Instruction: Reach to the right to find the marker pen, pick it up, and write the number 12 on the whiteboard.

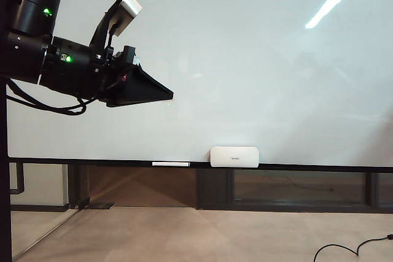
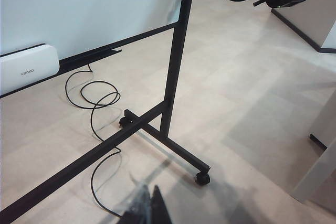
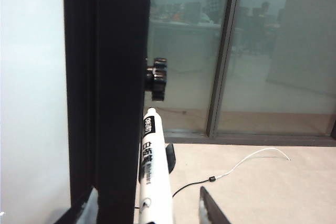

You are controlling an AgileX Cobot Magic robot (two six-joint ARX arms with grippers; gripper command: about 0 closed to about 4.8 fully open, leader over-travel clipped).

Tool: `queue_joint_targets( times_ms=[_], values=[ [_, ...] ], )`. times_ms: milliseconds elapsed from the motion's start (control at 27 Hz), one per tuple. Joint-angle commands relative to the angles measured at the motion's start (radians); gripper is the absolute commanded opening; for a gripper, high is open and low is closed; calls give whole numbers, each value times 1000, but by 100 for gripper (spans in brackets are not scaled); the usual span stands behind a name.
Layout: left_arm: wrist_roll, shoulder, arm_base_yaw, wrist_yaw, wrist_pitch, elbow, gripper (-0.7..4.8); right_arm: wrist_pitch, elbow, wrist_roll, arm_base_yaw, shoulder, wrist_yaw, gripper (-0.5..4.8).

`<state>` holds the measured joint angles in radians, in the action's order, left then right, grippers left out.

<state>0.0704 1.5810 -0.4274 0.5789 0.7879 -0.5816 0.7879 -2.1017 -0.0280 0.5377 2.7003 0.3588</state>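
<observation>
The whiteboard fills the exterior view, and the number 12 is not in view on its face. In the right wrist view a white marker pen with black print stands upright beside the board's black frame post. My right gripper is half open, its fingers apart with the pen and the post between them; the far finger is clear of the pen. My left gripper hangs shut and empty in front of the board's left part, its fingertips pressed together.
A white eraser block and a long thin white marker lie on the board's ledge. Below are the black stand foot with a caster and a loose cable. A black knob sticks out of the post.
</observation>
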Motion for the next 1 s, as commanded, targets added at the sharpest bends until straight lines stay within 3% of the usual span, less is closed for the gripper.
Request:
queue_joint_targets(
  times_ms=[37,260,631,742,1001],
  values=[
    [-3,-3,-2,1,14,-4,-5,29,-6,-8,0,2,-6,242],
    [-3,-3,-2,1,14,-5,-5,23,-6,-10,-2,8,-24,204],
    [-8,-3,-2,1,15,-5,-5,24,-6,-29,-2,8,-27,192],
    [-11,-3,-2,1,14,-8,-5,24,-6,-29,-2,8,-27,156],
    [-18,-3,-2,5,14,-15,-5,31,-6,-29,-2,8,-27,154]
  ],
)
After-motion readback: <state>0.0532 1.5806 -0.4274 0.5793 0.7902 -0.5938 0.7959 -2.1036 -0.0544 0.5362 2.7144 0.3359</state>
